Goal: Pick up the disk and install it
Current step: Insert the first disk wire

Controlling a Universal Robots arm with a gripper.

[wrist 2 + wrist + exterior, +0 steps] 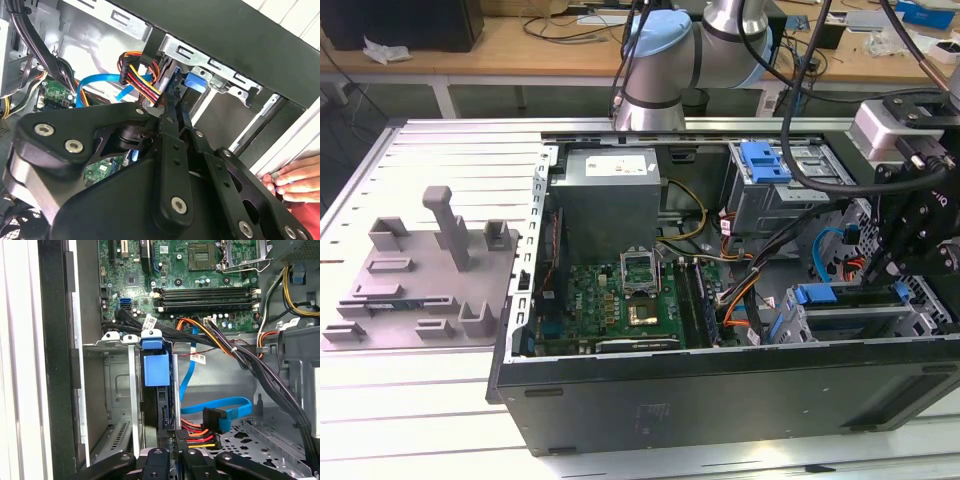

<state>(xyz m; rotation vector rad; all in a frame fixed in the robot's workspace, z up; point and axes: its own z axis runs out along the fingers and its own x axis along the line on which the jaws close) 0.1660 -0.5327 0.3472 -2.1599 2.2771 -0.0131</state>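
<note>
White slatted surface [400, 420] carries an open computer case [720, 400] lying on its side, with a grey fixture plate [415, 290] at the exterior view's left, posts up, a thin memory stick in its holders. Motherboard [620, 310] sits mid-case. Drive cage [117, 385] is at the case's lower right in the exterior view. The disk [156, 370] stands on edge in that cage between two silver rails, centre of the first wrist view, blue caddy end toward the motherboard. My hand [175, 105] is over that bay, its two sides drawn close and not holding the disk, as far as I can judge. So pickup looks done and I'm in the install step, disk in the slot. Can't tell if it's fully seated or latched. Seating it calls for a straight push along the rails, no tilt, and staying clear of the blue data cable [220, 407] and the orange-red power plug [197, 437] just beside my hand. A person's fingers [292, 177] are at the white table's edge, lower right of the second wrist view, so keep clear of them too.
</note>
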